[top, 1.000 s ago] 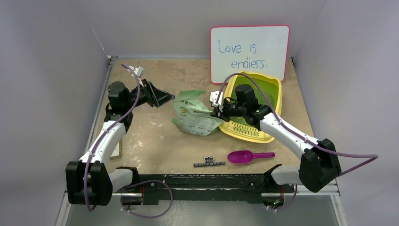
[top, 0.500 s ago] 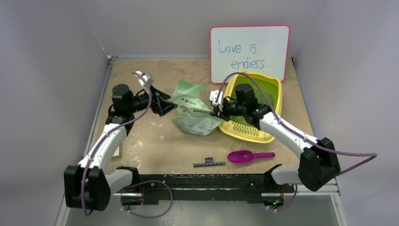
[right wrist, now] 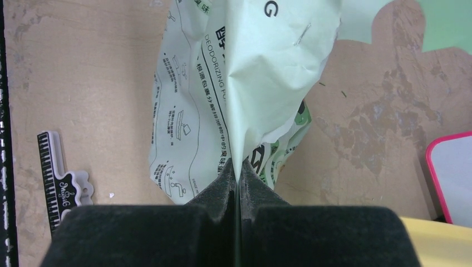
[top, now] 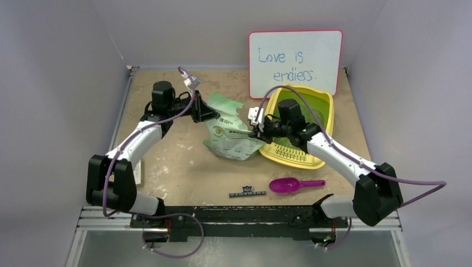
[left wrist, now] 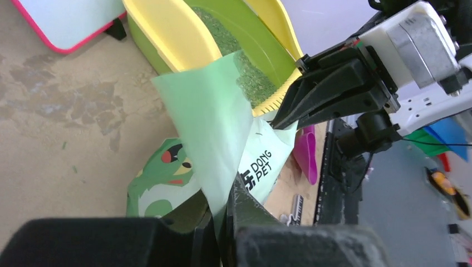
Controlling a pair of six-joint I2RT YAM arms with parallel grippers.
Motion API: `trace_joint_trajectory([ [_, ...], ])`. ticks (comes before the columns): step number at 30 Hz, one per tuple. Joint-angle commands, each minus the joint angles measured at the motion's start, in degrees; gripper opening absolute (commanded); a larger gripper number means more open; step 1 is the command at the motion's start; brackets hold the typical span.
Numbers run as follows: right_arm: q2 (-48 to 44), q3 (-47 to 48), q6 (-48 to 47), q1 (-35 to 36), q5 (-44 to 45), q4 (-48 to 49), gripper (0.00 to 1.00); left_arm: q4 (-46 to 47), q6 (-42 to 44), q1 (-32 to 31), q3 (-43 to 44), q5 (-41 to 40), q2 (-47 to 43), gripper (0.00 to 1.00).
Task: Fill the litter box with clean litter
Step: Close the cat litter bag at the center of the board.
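Observation:
The yellow litter box lies at the back right with green clean litter in it. In the left wrist view its wall and the litter show behind the bag. A pale green printed bag stands just left of the box. My left gripper is shut on the bag's upper left edge; the film runs down between its jaws. My right gripper is shut on the bag's right edge, the sheet pinched at its tips.
A white red-framed board leans on the back wall behind the box. A magenta scoop and a small black keyboard-shaped clip lie near the front edge. Walls close in the left and right sides.
My left arm swung right and down to the bag, and its open gripper closed on the bag's upper left edge. The right arm and its grip stayed put.

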Motion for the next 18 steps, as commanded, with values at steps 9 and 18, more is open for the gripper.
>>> trace_joint_trajectory([
  [9,-2.8,1.0,-0.3,-0.3,5.3,2.9,0.0,-85.7,60.9,11.4,26.2,20.7,19.9,0.0],
  [18,-3.0,0.9,-1.3,0.4,5.8,2.7,0.0,-97.5,69.0,13.7,28.1,19.1,22.4,0.0],
])
